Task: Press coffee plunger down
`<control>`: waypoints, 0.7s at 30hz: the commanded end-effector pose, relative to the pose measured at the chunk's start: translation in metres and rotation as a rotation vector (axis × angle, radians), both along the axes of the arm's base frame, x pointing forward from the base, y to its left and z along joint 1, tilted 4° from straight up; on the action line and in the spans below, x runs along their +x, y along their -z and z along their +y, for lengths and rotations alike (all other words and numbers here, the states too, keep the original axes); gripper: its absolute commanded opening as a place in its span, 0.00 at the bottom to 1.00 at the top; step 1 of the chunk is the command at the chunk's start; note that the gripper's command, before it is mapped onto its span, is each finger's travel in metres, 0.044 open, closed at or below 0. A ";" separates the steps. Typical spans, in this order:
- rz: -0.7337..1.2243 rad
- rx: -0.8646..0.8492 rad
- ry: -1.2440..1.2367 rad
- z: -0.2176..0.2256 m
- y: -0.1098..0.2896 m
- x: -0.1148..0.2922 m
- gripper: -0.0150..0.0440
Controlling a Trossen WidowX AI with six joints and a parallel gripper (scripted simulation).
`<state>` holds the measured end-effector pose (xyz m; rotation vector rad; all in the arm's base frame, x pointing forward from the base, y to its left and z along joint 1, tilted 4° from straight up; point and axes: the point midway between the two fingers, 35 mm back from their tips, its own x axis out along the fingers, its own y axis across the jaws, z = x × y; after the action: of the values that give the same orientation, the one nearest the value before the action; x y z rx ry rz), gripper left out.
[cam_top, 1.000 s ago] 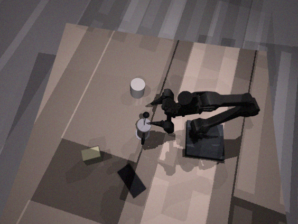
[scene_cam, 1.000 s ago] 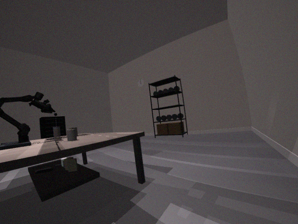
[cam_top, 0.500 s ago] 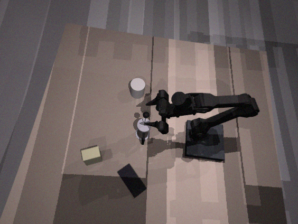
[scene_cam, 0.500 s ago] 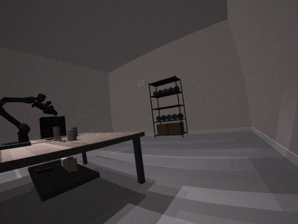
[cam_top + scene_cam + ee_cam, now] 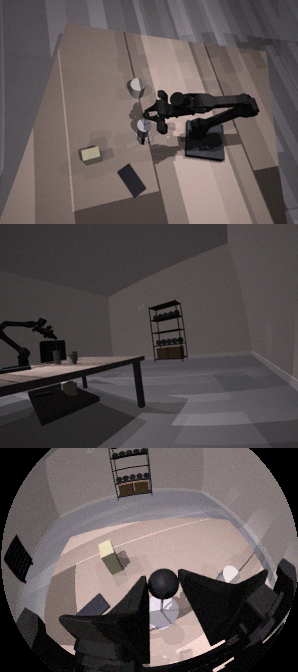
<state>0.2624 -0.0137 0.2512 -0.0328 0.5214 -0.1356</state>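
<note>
The coffee press (image 5: 142, 132) (image 5: 56, 357) stands upright on the table, with its pale round lid (image 5: 143, 125) (image 5: 169, 618) on top. A thin rod (image 5: 56, 345) rises from the lid, so the plunger stands high. The round black plunger knob (image 5: 146, 114) (image 5: 163, 583) tops the rod. My gripper (image 5: 146, 113) (image 5: 55, 338) (image 5: 162, 576) is shut on the knob, with one fingertip at each side of it, well above the lid. In the exterior view the knob merges with the dark fingertips.
A pale cylinder (image 5: 137, 91) (image 5: 71, 358) (image 5: 230, 573) stands near the press. A yellow-green block (image 5: 90, 154) (image 5: 107, 550) and a flat dark slab (image 5: 131, 180) (image 5: 94, 605) lie on the press's other side. The arm's base plate (image 5: 193, 150) is on the table.
</note>
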 end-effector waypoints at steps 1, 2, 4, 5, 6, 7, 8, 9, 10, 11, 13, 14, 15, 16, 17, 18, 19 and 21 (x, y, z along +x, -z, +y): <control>0.003 -0.001 -0.004 0.000 0.001 0.000 0.45; 0.003 -0.001 -0.004 0.000 0.001 0.000 0.45; 0.003 -0.001 -0.004 0.000 0.001 0.000 0.45; 0.003 -0.001 -0.004 0.000 0.001 0.000 0.45; 0.003 -0.001 -0.004 0.000 0.001 0.000 0.45; 0.003 -0.001 -0.004 0.000 0.001 0.000 0.45; 0.003 -0.001 -0.004 0.000 0.001 0.000 0.45; 0.003 -0.001 -0.004 0.000 0.002 0.000 0.45; 0.003 -0.001 -0.004 0.000 0.003 0.001 0.45; 0.003 -0.001 -0.004 0.000 0.004 0.001 0.45; 0.003 -0.002 -0.004 0.000 0.006 0.001 0.45; 0.003 -0.002 -0.004 0.000 0.008 0.001 0.45; 0.003 -0.002 -0.004 0.000 0.009 0.002 0.45; 0.003 -0.002 -0.004 0.000 0.011 0.002 0.45; 0.003 -0.002 -0.004 0.000 0.013 0.002 0.45; 0.003 -0.002 -0.004 -0.001 0.014 0.002 0.45; 0.003 -0.002 -0.004 -0.001 0.016 0.002 0.45; 0.002 -0.002 -0.004 -0.001 0.019 0.003 0.45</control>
<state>0.2664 -0.0142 0.2473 -0.0333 0.4931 -0.1337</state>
